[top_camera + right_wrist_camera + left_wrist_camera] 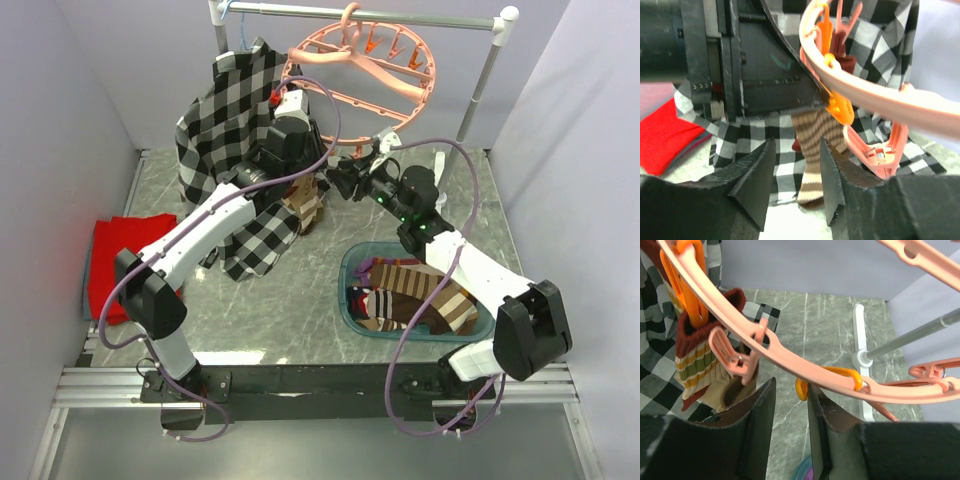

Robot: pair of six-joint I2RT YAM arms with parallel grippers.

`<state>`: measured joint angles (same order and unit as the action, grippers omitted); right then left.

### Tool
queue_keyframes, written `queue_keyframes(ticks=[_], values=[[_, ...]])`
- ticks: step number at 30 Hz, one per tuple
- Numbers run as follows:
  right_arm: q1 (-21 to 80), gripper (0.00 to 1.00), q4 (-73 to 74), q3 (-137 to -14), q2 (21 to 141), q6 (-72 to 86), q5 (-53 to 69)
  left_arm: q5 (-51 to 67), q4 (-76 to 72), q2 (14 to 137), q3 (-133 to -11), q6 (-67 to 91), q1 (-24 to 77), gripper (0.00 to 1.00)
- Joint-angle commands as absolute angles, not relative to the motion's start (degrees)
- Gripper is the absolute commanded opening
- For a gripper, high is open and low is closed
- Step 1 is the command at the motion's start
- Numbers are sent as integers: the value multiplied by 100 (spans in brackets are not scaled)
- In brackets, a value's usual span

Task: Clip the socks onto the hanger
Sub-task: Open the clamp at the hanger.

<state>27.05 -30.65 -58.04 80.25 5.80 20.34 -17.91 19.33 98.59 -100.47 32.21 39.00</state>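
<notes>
The checked shirt (225,120) is hung at the back left. The pink hanger (395,85) is hung from the grey rail (400,14) beside it. Striped socks (420,295) are piled in the teal basket (345,275) at the front right. Clipped socks are held on the hanger. The left gripper (791,390) is kept a little apart around an orange clip (801,388); a pinch cannot be told. The right gripper (796,150) is spread.

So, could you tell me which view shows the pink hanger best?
Top external: the hanger shows nearly whole, ring, hook and clips, on the rail. Each wrist view catches only an arc of its rim with a few clips.
</notes>
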Motion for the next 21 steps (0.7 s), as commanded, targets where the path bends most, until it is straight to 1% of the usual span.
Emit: queue_keyframes(ticks=[1,7,13,21], values=[[2435,49,-3524,-5581,7752,782,2285,-1889,1653,9853,-10327,3199,3876,37],[2101,53,-3770,-5642,7919,966,2977,-1916,1564,9782,-10248,3225,3850,37],[2057,55,-3981,-5757,8174,932,3164,-2013,1363,9747,-10108,3226,3841,36],[2057,57,-4245,-5774,8385,704,3226,-1995,1011,9747,-9967,3147,3841,29]])
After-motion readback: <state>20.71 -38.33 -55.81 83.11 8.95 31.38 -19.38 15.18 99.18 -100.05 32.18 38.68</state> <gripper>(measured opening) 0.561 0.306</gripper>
